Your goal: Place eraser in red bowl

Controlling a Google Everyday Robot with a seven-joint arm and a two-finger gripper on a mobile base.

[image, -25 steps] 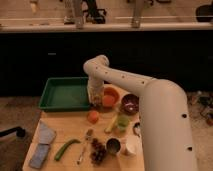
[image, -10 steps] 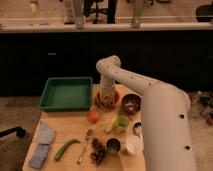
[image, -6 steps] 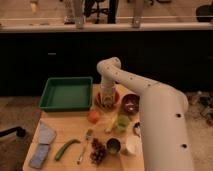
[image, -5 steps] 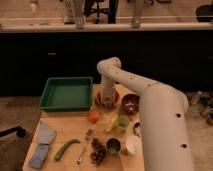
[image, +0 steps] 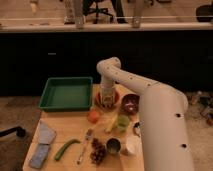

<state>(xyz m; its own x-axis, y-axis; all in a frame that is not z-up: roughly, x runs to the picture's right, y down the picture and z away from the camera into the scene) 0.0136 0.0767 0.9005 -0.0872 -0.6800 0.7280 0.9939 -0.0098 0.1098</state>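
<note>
Looking at my feed from the left edge: a blue-grey cloth (image: 42, 146) lies at the near left corner of the wooden table (image: 60, 125). The green tray (image: 66, 93) sits at the far left. In front of it are a green bean-shaped thing (image: 66, 148) and a fork (image: 84, 145). Moving right, a small orange ball (image: 93, 116) sits just off the tray's near right corner, with a bunch of dark grapes (image: 98, 152) nearer the front.

Then the red bowl (image: 97, 103), just right of the tray. The gripper (image: 107, 96) is straight down over it, low, right at or inside the rim. I can't tell from here how wide it is or if it's holding anything, and I can't make out the eraser at all.

Right of that are something yellow (image: 110, 123), a green cup (image: 122, 121), a metal can (image: 114, 145), the dark maroon bowl (image: 130, 103) beside the red one, and a white cup (image: 132, 145). The arm (image: 160, 120) fills the right side.
</note>
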